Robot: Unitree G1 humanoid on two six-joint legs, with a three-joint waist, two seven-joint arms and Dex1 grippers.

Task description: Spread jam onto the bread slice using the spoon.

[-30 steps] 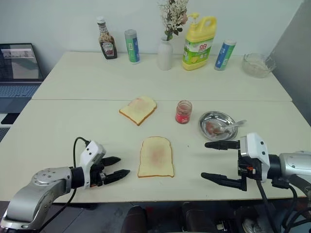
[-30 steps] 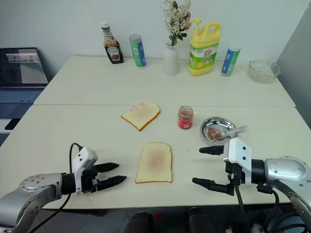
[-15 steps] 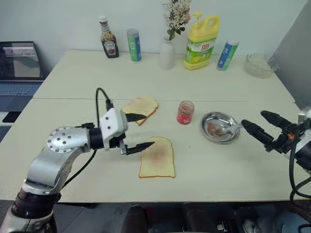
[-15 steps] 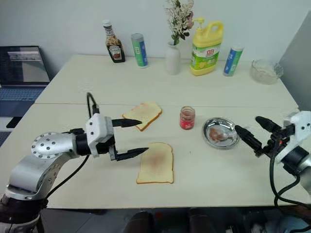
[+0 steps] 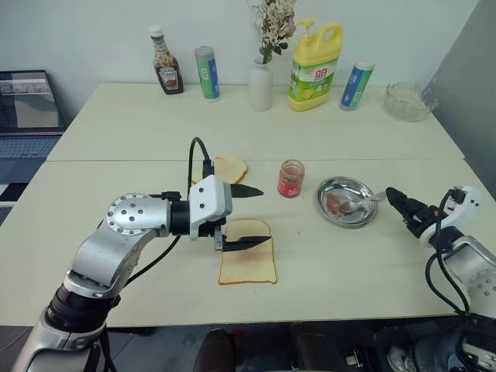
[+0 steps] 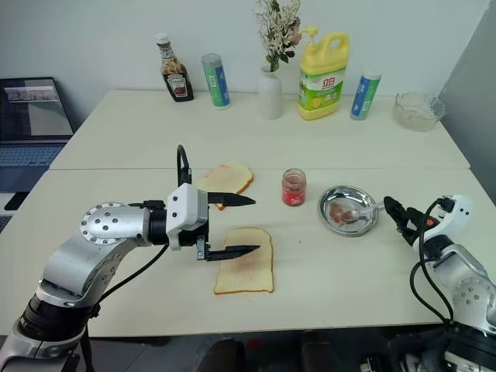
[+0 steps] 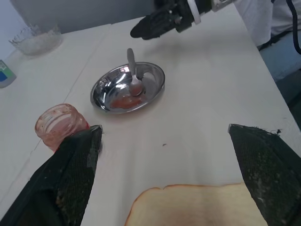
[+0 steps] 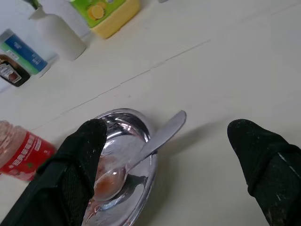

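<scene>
the pale table (image 5: 116, 194) carries everything, with a laptop (image 5: 27, 101) off its left edge and a back row of ketchup bottle (image 5: 163, 62), two canisters, white vase (image 5: 260, 81), yellow detergent jug (image 5: 314, 56) and glass bowl (image 5: 407, 101) standing well apart from the work. the left gripper (image 5: 252, 217) hangs with its black fingers spread wide and empty, one above the far edge of the bread slice (image 5: 248, 260), the other toward the second slice (image 5: 225, 167); it seems parked there to steady the bread, though it partly covers the slice's upper end where a spreading stroke would begin. the bread slice lies flat at the near middle of the table, a pinkish smear down its centre. the right gripper (image 5: 403, 205), also wide open and holding nothing, points at the steel dish (image 5: 333, 192) from the right, likely lined up for the handle. the jam (image 5: 291, 178) sits in its small lidless jar between the second slice and the dish, just beside the dish. the spoon (image 8: 141, 153) rests in the dish, stained bowl down, its thin handle jutting over the rim toward the right gripper, so nothing blocks that reach.
</scene>
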